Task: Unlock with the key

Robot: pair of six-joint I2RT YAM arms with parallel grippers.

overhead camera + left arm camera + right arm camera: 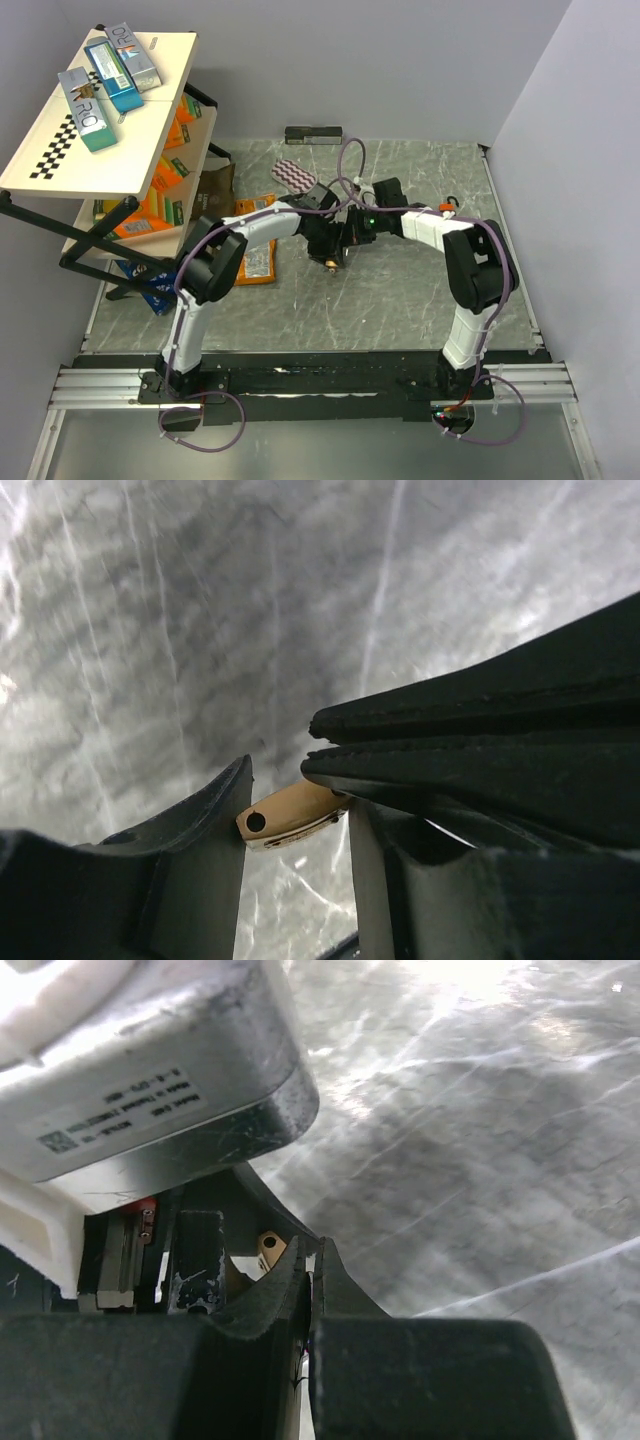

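Finding left hand grasping brass padlock over desk. Noting right hand clenched, fingertips meeting padlock from opposite side. Unable to make out key: hidden or too small, perhaps pinched in right hand. Judging lock presented, insertion unconfirmed; turning and opening outstanding

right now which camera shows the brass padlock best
Left wrist: the brass padlock sits held in the left gripper, its side and hole plain. Right wrist shows only a tan sliver behind the shut right gripper. In top external the arms nearly hide it.
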